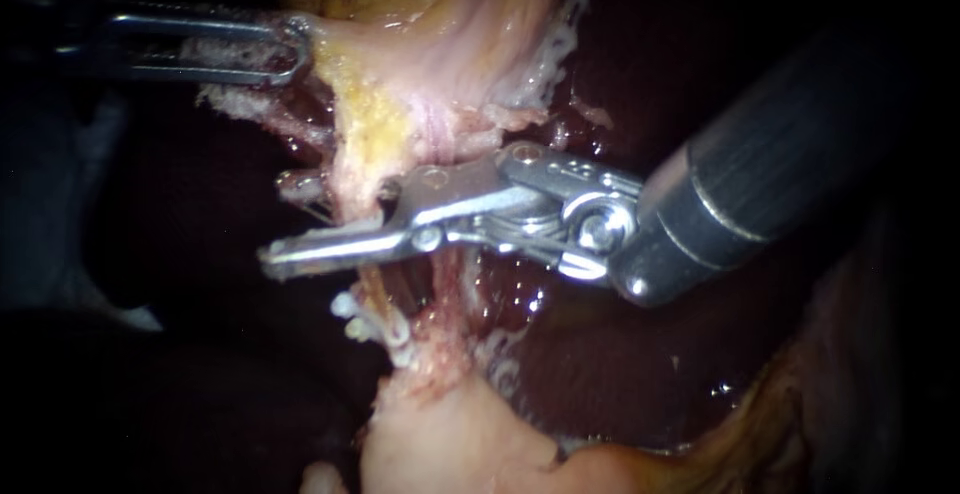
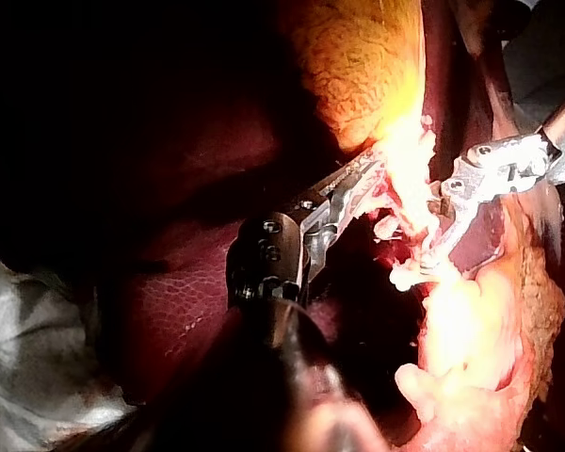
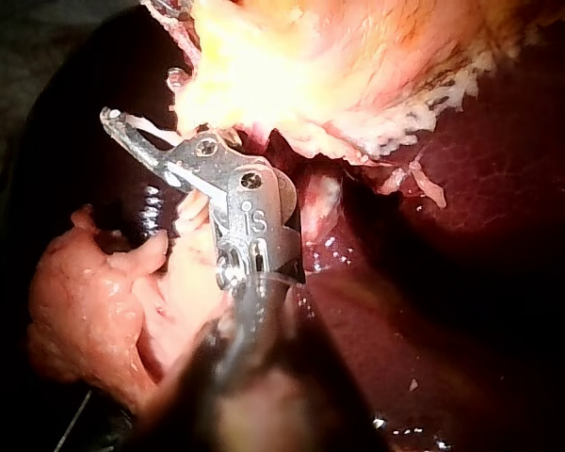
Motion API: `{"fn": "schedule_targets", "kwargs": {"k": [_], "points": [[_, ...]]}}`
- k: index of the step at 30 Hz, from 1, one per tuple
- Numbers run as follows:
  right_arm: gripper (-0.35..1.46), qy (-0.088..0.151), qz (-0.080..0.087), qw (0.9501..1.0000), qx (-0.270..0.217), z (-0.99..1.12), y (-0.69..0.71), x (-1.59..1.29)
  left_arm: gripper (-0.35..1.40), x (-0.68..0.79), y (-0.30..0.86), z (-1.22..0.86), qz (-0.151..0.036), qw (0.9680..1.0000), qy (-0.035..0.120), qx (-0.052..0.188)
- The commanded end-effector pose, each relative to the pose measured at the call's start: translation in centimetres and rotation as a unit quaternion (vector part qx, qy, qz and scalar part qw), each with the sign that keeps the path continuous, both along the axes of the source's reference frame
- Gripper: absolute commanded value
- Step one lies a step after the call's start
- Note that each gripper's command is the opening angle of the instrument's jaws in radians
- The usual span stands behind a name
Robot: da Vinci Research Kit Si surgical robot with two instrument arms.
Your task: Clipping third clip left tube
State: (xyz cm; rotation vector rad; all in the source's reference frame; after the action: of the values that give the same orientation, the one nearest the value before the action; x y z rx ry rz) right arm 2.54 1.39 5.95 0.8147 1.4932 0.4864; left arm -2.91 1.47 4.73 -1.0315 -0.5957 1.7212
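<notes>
The left tube (image 1: 372,289) is a thin, pale-yellow strand. It runs from the neck of the gallbladder (image 1: 430,34) down to the pale stump of tissue (image 1: 450,434) lying on the dark liver (image 1: 620,374), with a pinker strand just beside it. White clips (image 1: 350,326) sit on its lower stretch. The left instrument (image 1: 290,49) has its windowed jaws clamped on a fold of the gallbladder's edge, which stretches the strands out straight. The right instrument (image 1: 320,239) reaches across the tube just above the clips. Its jaws stand in a narrow V, with the tube passing in front of one jaw and behind the other. A gap shows between them, so I judge them not yet closed on it. Whether a clip sits loaded in them is hard to make out, though the right wrist view shows something white near the tip. The tube looks soft, wet and slippery, weighs almost nothing and would tear easily under a sideways tug. The place to take it is the bare stretch between the gallbladder's neck and the nearest clip. The jaws should lie square across it with both tips clear of the far side, closing without any drag.
</notes>
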Motion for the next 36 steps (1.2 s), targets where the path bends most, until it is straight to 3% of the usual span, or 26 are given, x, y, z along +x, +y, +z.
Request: {"fn": "schedule_targets", "kwargs": {"k": [1,9,15,22,32,34,36], "points": [[0.49,0.001,-0.001,1.0000,0.000,-0.01,-0.01,-0.02,-0.35,0.00,0.00,0.00,0.000,1.0000,0.000,0.000],[0.48,0.021,-0.027,0.9994,0.006,-0.39,-0.11,-0.15,-0.35,0.02,0.03,0.04,0.001,1.0000,0.000,0.000],[0.42,0.046,-0.041,0.9980,0.014,-0.71,-0.08,-0.24,-0.35,0.04,0.04,0.05,0.001,1.0000,0.000,0.000],[0.36,0.049,-0.042,0.9978,0.015,-0.74,-0.06,-0.25,-0.35,0.04,0.04,0.05,0.001,1.0000,0.000,0.000],[-0.17,0.048,-0.040,0.9980,0.012,-0.72,-0.06,-0.29,-0.35,0.04,0.04,0.05,0.001,1.0000,0.000,0.000],[-0.35,0.047,-0.041,0.9980,0.015,-0.72,-0.06,-0.30,-0.35,0.04,0.03,0.04,0.001,1.0000,0.000,0.000],[-0.35,0.045,-0.039,0.9980,0.024,-0.71,-0.06,-0.30,-0.35,0.04,0.03,0.04,0.001,1.0000,0.000,0.000]]}}
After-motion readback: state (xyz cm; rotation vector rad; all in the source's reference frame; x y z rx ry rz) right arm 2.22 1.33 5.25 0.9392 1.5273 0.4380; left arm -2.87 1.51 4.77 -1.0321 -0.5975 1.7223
